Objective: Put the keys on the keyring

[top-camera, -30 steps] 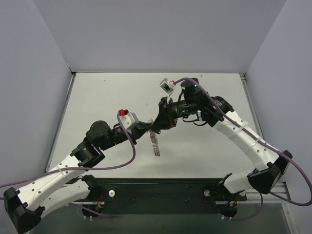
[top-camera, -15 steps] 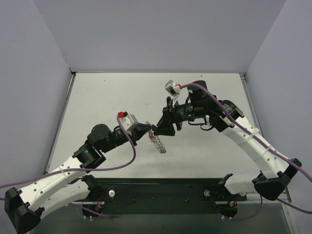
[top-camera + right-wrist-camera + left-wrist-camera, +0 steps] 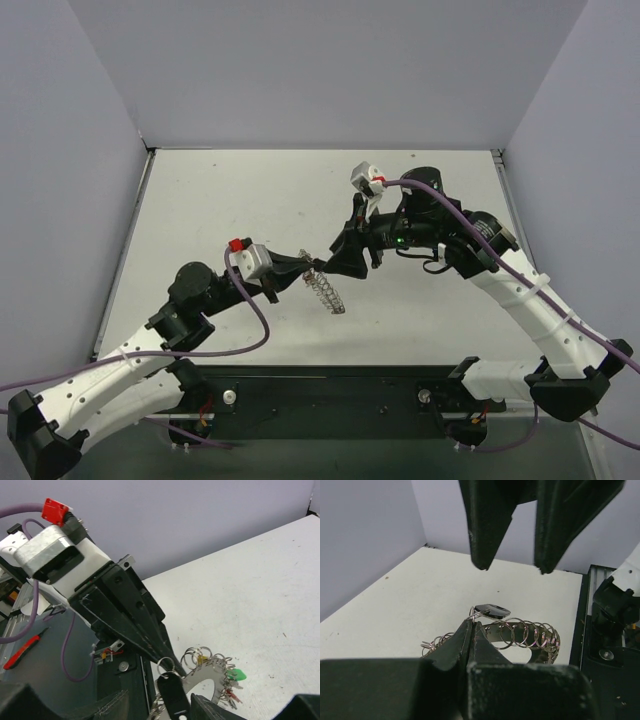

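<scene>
The keyring is a flat silver ring with small wire loops along its rim, held above the table. My left gripper is shut on its rim. A black-headed key hangs from a small loop right at the left fingertips. Green, yellow and red keys dangle from the keyring. My right gripper stands open just right of the ring, and in its own view the black key sits loose between its fingers.
The white tabletop lies below both grippers, bounded by grey walls at the back and sides. The black base plate with both arm mounts runs along the near edge.
My right gripper has opened and moved only slightly, with the black key loose between its fingers. The left arm has shifted slightly left, with the keyring still in its grip.
</scene>
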### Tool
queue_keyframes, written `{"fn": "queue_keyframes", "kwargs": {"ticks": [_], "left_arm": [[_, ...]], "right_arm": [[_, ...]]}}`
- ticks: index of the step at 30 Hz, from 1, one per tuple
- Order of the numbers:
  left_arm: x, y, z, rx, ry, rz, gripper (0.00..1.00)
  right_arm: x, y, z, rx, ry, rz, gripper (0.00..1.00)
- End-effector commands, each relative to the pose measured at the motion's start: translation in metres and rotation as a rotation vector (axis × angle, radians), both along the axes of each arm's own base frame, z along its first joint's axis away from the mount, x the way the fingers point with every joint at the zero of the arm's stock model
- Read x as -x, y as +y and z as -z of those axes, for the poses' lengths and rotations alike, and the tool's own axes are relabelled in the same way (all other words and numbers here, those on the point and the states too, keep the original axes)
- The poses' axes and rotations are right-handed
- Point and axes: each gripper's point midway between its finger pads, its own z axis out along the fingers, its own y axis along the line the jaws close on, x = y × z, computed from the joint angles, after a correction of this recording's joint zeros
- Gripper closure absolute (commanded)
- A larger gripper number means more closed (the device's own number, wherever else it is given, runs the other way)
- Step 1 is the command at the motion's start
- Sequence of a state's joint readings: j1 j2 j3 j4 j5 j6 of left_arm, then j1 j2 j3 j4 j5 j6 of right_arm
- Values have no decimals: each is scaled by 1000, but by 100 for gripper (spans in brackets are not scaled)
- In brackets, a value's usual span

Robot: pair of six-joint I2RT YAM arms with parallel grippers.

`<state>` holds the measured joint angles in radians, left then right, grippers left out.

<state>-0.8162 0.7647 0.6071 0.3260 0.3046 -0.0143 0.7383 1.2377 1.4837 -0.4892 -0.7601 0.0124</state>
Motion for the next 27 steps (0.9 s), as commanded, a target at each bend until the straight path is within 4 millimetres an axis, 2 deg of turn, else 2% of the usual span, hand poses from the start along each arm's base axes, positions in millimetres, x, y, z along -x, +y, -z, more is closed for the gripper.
{"fn": "queue_keyframes", "kwargs": {"ticks": [1,7,10,12,13,15,16,19,23,27], "left_arm": [[34,-1,-51,116,-175,151,100],[53,4,-66,121,-271,212,100],[57,7,-74,121,-299,217,100],[59,8,-77,121,-308,221,100],[60,9,-79,123,-312,223,100],[62,10,-80,126,-317,229,100],[64,10,-82,136,-325,232,100],[66,12,-86,153,-336,233,100],[65,16,-90,171,-349,211,100],[62,16,-91,177,-346,198,100]], "right_arm": [[-15,-3,-17,-47,-99,32,49],[-27,-8,-36,-113,-114,72,50],[-33,-8,-33,-117,-89,89,55],[-35,-6,-24,-101,-63,92,57],[-34,-5,-21,-96,-51,90,68],[-32,-3,-10,-76,-28,82,80],[-32,-1,-5,-66,-17,80,90],[-20,4,9,-32,11,43,100],[-2,10,21,-14,67,-25,100],[12,6,27,-8,104,-61,100]]}}
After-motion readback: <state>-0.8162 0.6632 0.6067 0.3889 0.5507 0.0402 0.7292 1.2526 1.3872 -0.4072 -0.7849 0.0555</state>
